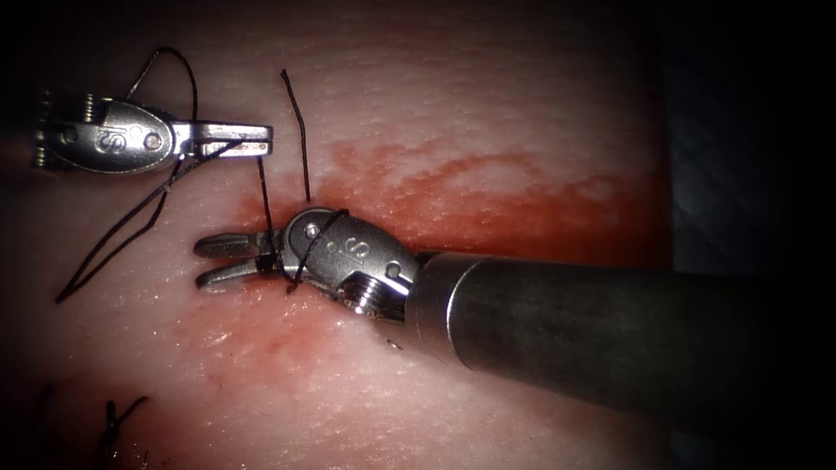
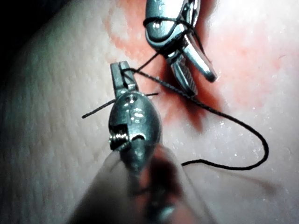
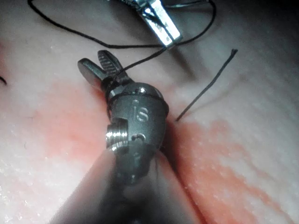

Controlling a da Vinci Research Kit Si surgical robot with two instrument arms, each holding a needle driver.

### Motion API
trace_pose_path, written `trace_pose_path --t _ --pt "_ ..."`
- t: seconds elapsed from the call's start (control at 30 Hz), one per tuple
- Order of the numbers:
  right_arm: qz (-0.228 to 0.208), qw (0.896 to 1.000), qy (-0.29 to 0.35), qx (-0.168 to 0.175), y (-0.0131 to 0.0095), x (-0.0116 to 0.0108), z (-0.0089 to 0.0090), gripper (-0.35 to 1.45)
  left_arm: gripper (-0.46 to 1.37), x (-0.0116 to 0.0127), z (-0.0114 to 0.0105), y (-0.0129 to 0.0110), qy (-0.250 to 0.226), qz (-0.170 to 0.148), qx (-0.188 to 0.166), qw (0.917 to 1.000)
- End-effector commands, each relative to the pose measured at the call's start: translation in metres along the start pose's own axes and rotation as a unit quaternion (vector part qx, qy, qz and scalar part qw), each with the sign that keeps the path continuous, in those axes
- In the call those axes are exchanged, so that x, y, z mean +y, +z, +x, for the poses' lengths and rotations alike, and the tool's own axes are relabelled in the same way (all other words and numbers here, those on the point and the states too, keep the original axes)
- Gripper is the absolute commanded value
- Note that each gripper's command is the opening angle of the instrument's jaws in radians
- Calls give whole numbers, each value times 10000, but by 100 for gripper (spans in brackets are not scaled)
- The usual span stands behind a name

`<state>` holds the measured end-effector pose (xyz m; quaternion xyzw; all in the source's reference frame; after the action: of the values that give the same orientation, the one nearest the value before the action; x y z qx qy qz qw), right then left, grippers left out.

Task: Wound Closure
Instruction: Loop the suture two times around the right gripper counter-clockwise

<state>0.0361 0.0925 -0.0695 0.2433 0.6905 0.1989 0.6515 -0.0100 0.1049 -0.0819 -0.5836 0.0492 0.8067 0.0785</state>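
A: Thread (image 1: 300,130) is the thing to find, so where does it sit relative to the right arm's tool (image 1: 205,261)?

B: It is looped around that tool's wrist, just behind the jaws, which stand apart and grip nothing. From the loop a strand rises to the left arm's tool (image 1: 261,139), whose jaws are closed on the thread. Beyond that tool a long slack loop lies on the tissue (image 1: 488,113).

A: And the loose end?

B: A short free tail stands above the right tool's wrist (beside the red fluid (image 1: 488,200) behind it). I cannot find the needle.
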Motion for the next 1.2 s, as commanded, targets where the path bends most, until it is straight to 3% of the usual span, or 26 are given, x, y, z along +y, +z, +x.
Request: trace_pose_path --t 0.03,0.23,0.63,0.8,1.2 --pt "17 10000 7 85 0 -1 0 9 -35 2 -1 0 -26 -15 1 10000" --pt "35 9979 53 646 -9 0 8 10 -35 13 -15 1 -66 -10 -51 10000" --pt "94 9903 168 1373 -20 4 18 9 -35 24 -27 0 -57 6 -97 9999" --pt "-109 9852 253 1691 -21 10 23 8 -35 32 -31 0 -53 -33 -127 9999" --pt "-821 9784 318 1868 -42 24 25 12 -35 54 -29 -10 -23 -85 -152 9998"
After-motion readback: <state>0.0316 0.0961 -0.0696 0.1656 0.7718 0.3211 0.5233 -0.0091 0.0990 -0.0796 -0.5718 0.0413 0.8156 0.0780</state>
